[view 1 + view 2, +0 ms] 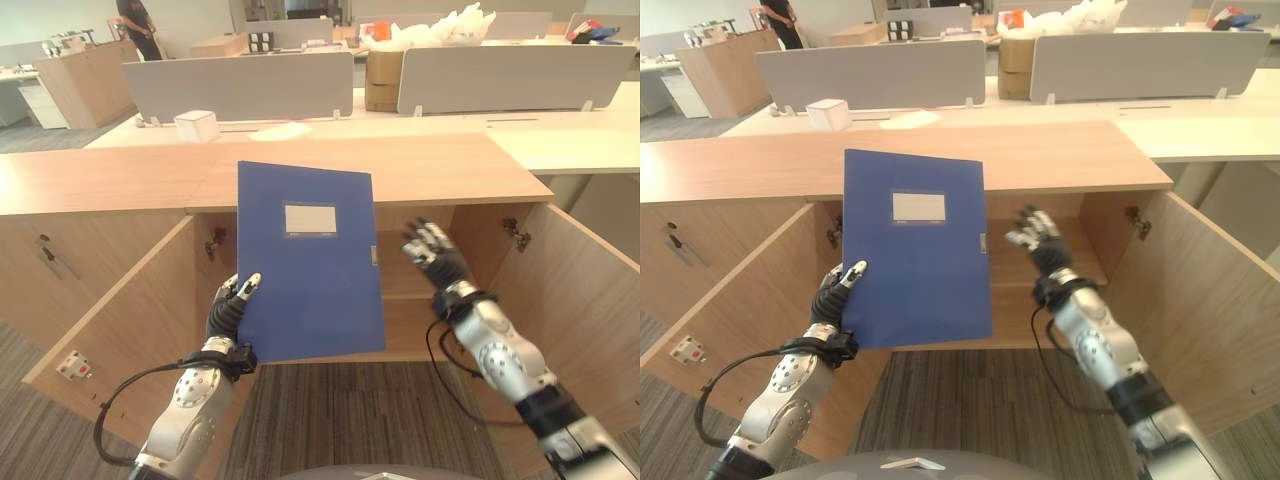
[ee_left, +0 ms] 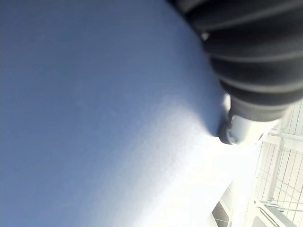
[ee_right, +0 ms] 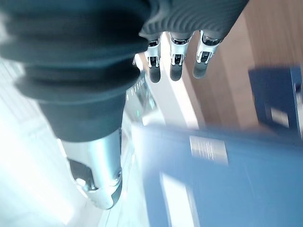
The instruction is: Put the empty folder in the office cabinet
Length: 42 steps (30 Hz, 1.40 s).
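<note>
At frame centre our left hand [image 1: 232,308] pinches the folder [image 1: 308,262]; right hand [image 1: 432,250] (fingers spread) should steady it into the cabinet [image 1: 410,290].

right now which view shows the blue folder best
The left eye view: the whole blue folder shows upright before the open cabinet, its lower corner gripped by the left hand, the right hand open beside it. The right eye view shows much the same. The left wrist view shows blue surface, the right wrist view a blurred cover.
</note>
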{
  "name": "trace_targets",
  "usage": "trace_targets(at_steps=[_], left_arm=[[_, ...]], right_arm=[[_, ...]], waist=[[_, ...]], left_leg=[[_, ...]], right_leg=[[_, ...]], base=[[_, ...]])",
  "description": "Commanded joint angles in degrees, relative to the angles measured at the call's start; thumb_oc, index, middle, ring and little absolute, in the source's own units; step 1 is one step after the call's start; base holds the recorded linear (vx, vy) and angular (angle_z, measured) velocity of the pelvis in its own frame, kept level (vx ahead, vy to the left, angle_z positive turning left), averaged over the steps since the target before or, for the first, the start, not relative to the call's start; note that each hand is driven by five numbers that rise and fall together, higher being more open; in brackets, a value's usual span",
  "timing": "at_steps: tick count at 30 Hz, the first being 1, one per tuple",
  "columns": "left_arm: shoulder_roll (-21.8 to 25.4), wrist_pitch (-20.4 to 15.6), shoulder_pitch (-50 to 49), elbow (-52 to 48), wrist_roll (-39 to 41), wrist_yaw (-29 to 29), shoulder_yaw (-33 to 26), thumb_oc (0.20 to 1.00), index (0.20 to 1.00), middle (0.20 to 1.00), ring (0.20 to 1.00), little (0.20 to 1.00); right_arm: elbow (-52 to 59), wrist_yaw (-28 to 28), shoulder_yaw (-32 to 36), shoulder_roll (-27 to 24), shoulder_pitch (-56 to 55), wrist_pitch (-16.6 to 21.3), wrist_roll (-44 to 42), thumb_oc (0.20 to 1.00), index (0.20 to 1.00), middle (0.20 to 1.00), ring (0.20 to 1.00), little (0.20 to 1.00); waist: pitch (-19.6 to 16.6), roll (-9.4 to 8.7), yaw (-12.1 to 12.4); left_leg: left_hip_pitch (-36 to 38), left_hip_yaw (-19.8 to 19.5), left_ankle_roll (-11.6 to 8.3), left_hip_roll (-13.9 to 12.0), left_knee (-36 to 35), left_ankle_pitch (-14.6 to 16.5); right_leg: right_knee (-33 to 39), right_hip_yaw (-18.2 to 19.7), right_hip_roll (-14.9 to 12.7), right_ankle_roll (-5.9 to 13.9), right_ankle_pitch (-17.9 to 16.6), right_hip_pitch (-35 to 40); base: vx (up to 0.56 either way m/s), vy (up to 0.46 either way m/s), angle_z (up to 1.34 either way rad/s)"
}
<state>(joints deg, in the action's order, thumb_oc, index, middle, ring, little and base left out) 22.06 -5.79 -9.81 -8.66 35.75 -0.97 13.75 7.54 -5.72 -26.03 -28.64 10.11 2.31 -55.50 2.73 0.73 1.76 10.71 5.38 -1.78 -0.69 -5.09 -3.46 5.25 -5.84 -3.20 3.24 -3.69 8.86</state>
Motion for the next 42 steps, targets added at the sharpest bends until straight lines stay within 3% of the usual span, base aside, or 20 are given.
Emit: trace_targets(at_steps=[1, 12, 24, 29, 42], left_arm=[[2.8, -3.5, 1.7, -4.0, -0.7, 0.3, -2.3, 0.2, 0.2, 0.2, 0.2, 0.2], [0.3, -3.5, 0.0, -5.7, -2.3, -1.7, -2.8, 0.2, 0.2, 0.2, 0.2, 0.2], [0.8, -2.2, 0.0, -6.0, -3.4, -3.8, -4.0, 0.2, 0.2, 0.2, 0.2, 0.2], [0.7, -1.3, 0.1, -6.4, -4.2, -5.1, -4.5, 0.2, 0.2, 0.2, 0.2, 0.2], [0.6, -0.8, 1.4, -5.9, -4.2, -4.3, -3.6, 0.2, 0.2, 0.2, 0.2, 0.2]], right_arm=[[-5.3, -5.0, 0.0, 0.5, 6.7, 3.2, -4.9, 1.0, 1.0, 1.0, 1.0, 1.0], [-2.0, -4.0, -7.5, 6.7, 8.7, 2.9, -3.5, 1.0, 1.0, 1.0, 1.0, 1.0], [-7.7, 3.6, -2.3, 9.2, 3.2, 0.2, 0.4, 1.0, 1.0, 1.0, 1.0, 1.0], [-11.1, 8.0, 0.2, 12.5, 1.1, -0.6, 2.7, 1.0, 1.0, 1.0, 1.0, 1.0], [-9.5, 5.0, -2.6, 12.6, 3.2, -1.6, 1.8, 1.0, 1.0, 1.0, 1.0, 1.0]], waist=[[-2.6, -3.81, 0.1], [-2.3, -4.94, 1.7], [-2.2, -5.23, 1.8], [-1.9, -5.09, 1.8], [-1.7, -5.56, 2.3]], left_leg=[[-1.7, -1.4, -2.14, -2.0, 0.1, 5.6], [-2.9, -1.8, -1.81, -1.8, 0.1, 5.7], [-3.5, -2.8, -1.48, -1.2, 0.1, 5.7], [-3.8, -3.4, -1.26, -0.8, 0.1, 5.7], [-4.3, -3.9, -1.22, -0.7, 0.1, 5.7]], right_leg=[[-0.2, -2.3, -6.8, 5.33, 2.0, -1.2], [-0.2, -2.5, -7.0, 5.19, 1.8, -1.9], [-0.2, -3.2, -7.6, 5.37, 1.7, -1.8], [-0.2, -3.6, -7.8, 5.33, 1.5, -2.0], [-0.2, -3.7, -7.8, 5.31, 1.3, -2.3]], base=[[-0.01, 0.022, -0.07], [0.0, 0.007, -0.02], [0.01, 0.008, 0.04], [0.01, 0.015, 0.08], [0.0, -0.002, 0.05]])
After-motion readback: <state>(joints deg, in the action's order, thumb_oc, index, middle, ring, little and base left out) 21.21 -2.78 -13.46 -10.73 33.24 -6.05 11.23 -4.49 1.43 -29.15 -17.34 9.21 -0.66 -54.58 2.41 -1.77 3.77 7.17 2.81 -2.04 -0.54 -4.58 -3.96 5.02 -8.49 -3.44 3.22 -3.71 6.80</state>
